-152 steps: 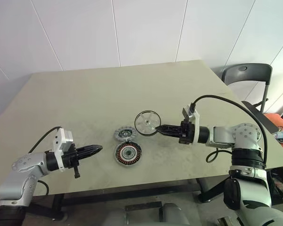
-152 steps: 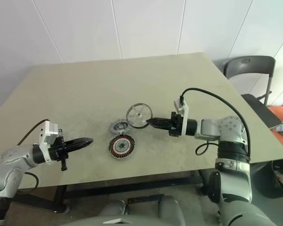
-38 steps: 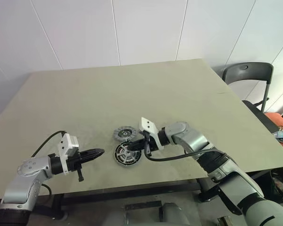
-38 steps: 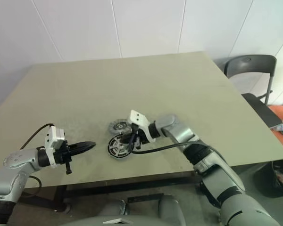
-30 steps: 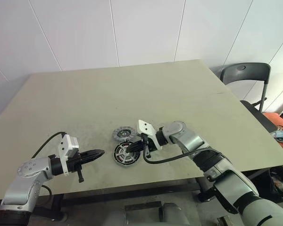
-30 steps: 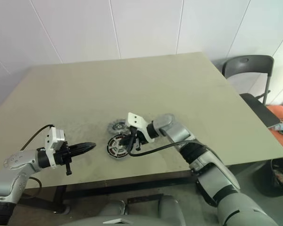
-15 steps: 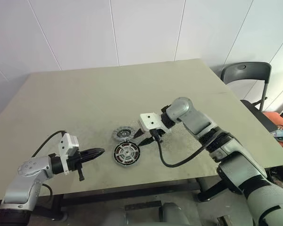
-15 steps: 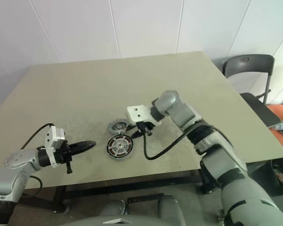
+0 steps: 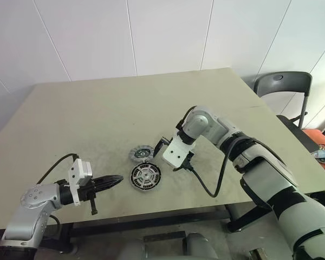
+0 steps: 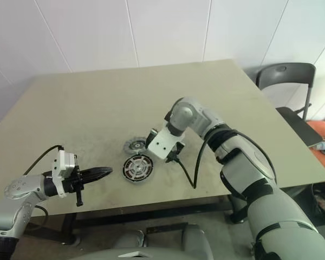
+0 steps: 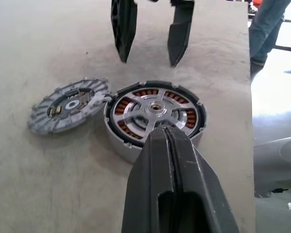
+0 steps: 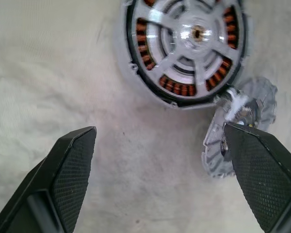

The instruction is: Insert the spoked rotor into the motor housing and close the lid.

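The spoked rotor [image 11: 136, 114] lies inside the motor housing [image 9: 145, 177], its silvery spokes over the copper windings. Behind the housing lies the grey ribbed lid [image 9: 142, 153], its edge touching the housing's rim. My right gripper [image 12: 157, 130] hangs open above the table just right of the two, pointing down with nothing between its fingers; the left wrist view looks across the housing to it [image 11: 150, 48]. My left gripper [image 9: 116, 178] is shut and empty, level, its tip a little left of the housing.
The parts sit near the front edge of the beige table [image 9: 97, 108]. A dark chair [image 9: 284, 86] stands past the table's right corner. A person's legs [image 11: 271, 19] stand beyond the table's right side.
My right gripper has let go of the rotor in the housing and opened wide. It has come lower and turned from level to pointing down. The left arm has stayed put.
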